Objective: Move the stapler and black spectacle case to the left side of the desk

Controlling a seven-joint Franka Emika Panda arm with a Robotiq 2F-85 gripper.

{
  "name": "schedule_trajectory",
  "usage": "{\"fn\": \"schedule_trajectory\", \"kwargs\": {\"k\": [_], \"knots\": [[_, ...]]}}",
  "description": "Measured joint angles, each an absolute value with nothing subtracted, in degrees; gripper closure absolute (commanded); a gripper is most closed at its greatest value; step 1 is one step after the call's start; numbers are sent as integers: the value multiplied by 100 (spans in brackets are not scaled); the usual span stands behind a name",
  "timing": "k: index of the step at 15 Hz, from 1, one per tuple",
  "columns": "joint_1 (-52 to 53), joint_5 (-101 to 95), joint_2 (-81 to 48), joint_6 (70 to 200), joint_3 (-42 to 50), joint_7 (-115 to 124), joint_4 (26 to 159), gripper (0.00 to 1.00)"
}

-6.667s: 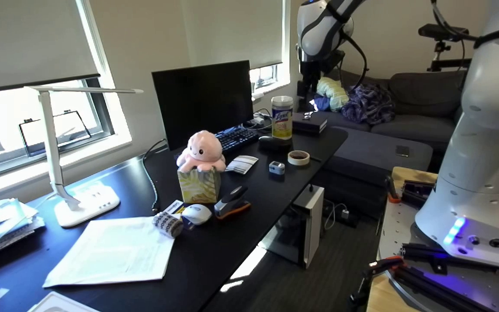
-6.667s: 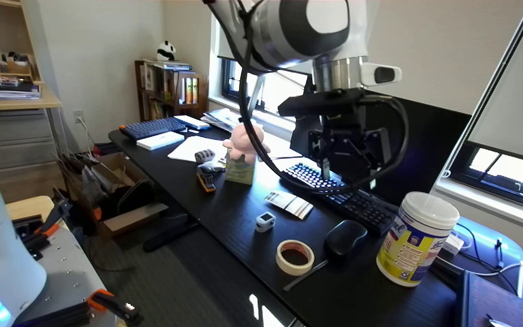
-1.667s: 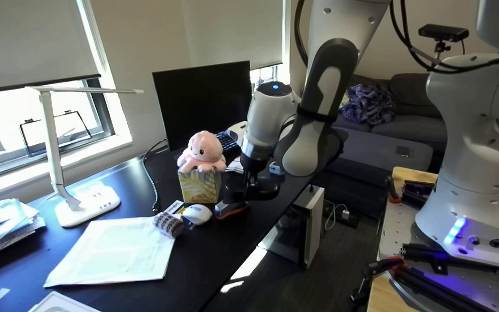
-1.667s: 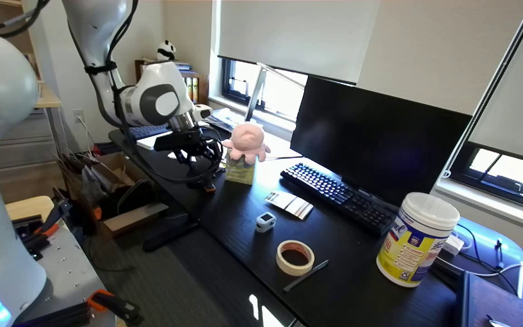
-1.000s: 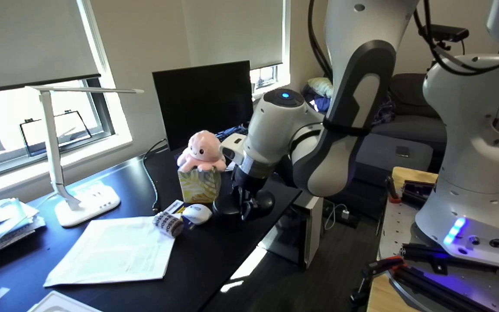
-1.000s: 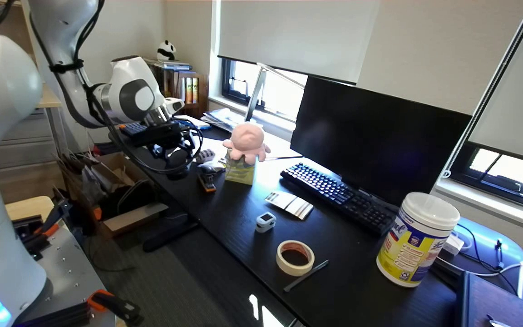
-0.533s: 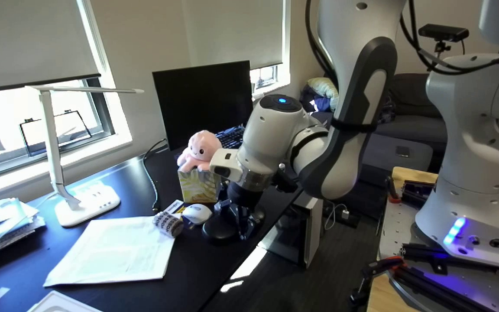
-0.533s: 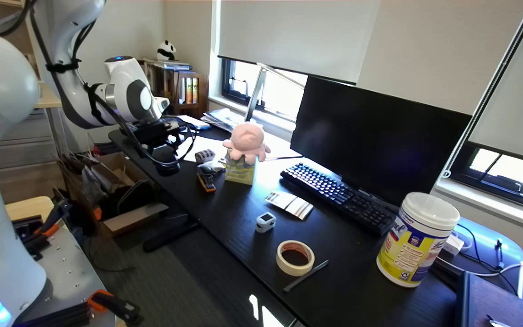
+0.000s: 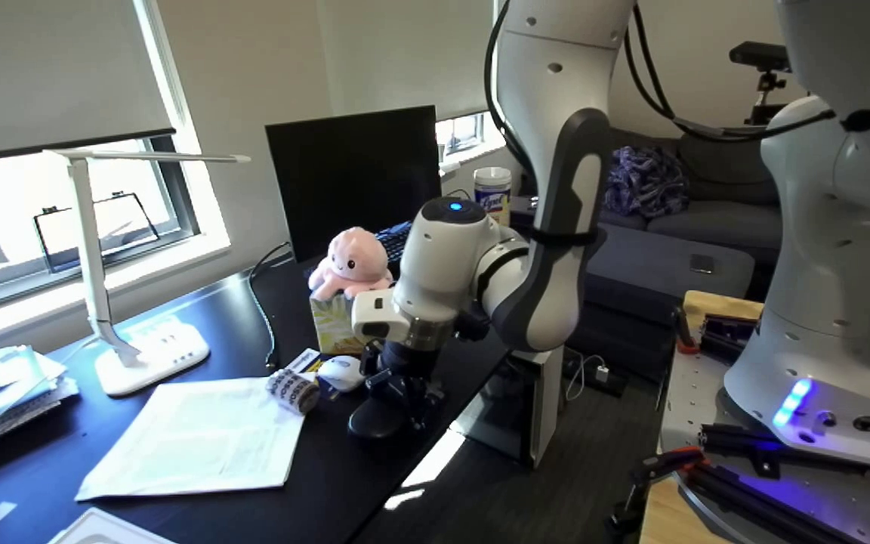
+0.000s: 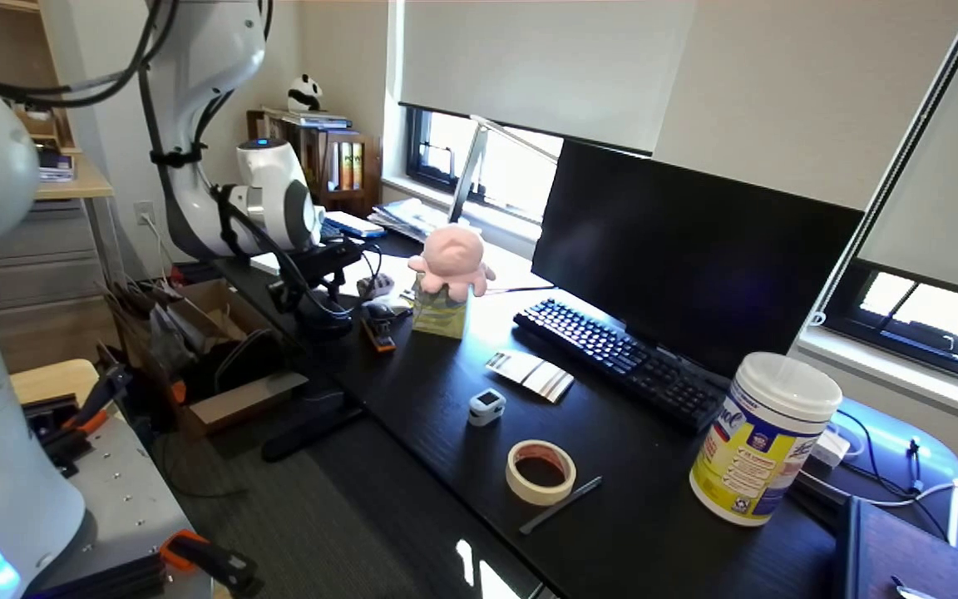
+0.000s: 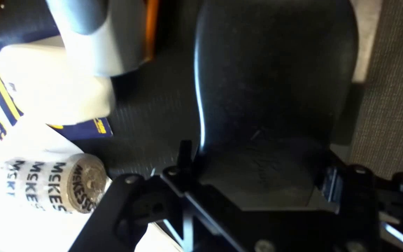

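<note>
Since the wrist view has the spectacle case [image 11: 275, 77] between both fingers [image 11: 185, 155], step in hand: case transfer, by my guess close to set-down.
Gripper [image 11: 258, 168]: narrowed onto the case from either side; reads as holding it.
Case shell: black, smooth, hard-looking, bright highlight down one edge; faint script, can't read it.
Stapler [image 11: 117, 38]: apart from the case, grey body, orange strip, a bit blurred.
Neighbours: white mouse [image 11: 61, 84], glaring; McKesson roll [image 11: 51, 183], printed cylinder; ribbed carpet [image 11: 394, 91] beyond the edge.
Case, in an exterior view: blunt round nose under the gripper, low at the desk [image 9: 344, 483], near its front edge and the flat white sheets [image 9: 193, 442], the end I take for left. Can't tell if it touches. Stapler blocked from here.
Stapler, in an exterior view: on the fine-grained black top, next to a patterned box [image 10: 439, 318] with a pink plush octopus [image 10: 452, 254] on it; case near, toward the front edge.
Next move: I'd lower till the case sits flat, spread the fingers, lift straight up, then go for the stapler body.
Risk: slick shell so near the edge might slide if let go tilted.
</note>
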State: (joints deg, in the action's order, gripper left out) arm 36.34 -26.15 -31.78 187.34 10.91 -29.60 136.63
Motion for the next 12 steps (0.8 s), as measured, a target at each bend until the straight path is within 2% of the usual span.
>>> {"fn": "schedule_trajectory", "kwargs": {"k": [4, 5, 6, 8, 12], "knots": [[3707, -2728, -3540, 18754, 1271, -3210, 13124, 44], [3702, -2795, -3576, 18756, 1270, -3272, 13053, 42], [3698, -2839, -3598, 18756, 1267, -3343, 13003, 5], [3694, -2903, -3643, 18758, 1262, -3407, 12919, 0], [3781, -2886, -3763, 18900, 1463, -3375, 12801, 0]]}}
